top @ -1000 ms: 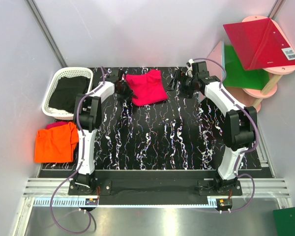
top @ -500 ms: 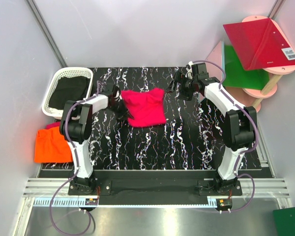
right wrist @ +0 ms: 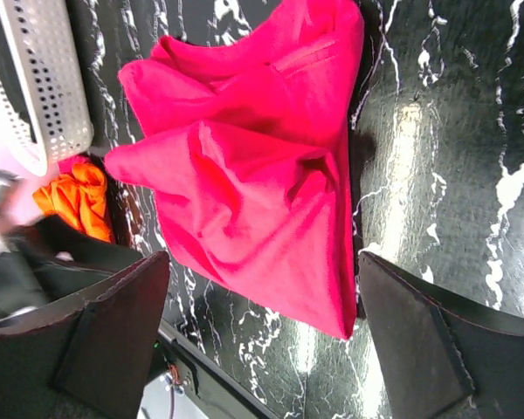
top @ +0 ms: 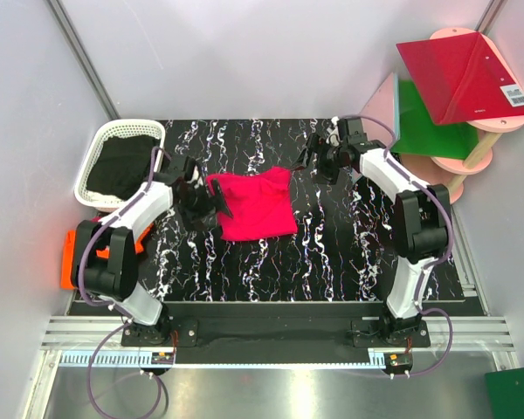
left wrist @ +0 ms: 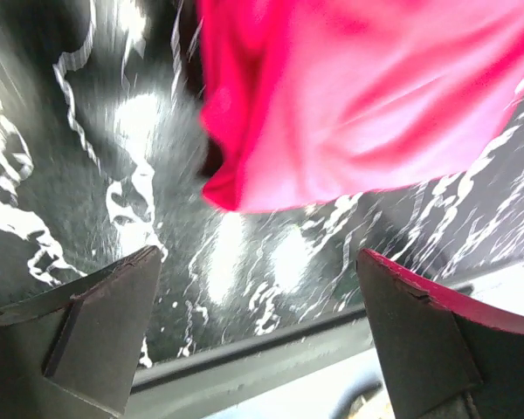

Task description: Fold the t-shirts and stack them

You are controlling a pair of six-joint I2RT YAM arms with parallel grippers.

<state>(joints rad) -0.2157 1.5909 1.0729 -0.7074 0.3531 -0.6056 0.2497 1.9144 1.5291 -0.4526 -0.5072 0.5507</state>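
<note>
The hot pink t-shirt (top: 255, 205) lies crumpled in a rough folded bundle on the black marbled table (top: 332, 253), left of the middle. My left gripper (top: 213, 208) is at its left edge, open, with only the mat between its fingers; in the left wrist view the pink t-shirt (left wrist: 367, 105) lies just beyond the left gripper (left wrist: 258, 262). My right gripper (top: 308, 157) hovers open off the shirt's far right corner. From the right wrist, the pink t-shirt (right wrist: 262, 166) lies spread ahead of the right gripper (right wrist: 262, 262). The orange t-shirt (top: 67, 262) lies off the table's left edge, mostly hidden by my left arm.
A white basket (top: 122, 166) holding dark cloth stands at the far left corner. Stiff red (top: 458, 70) and green (top: 428, 122) panels rest on a pink stand at the back right. Grey walls close in on both sides.
My left gripper dragged the pink t-shirt nearer and slightly left, already shut on its edge, then opened and let it go. The right gripper barely moved.
</note>
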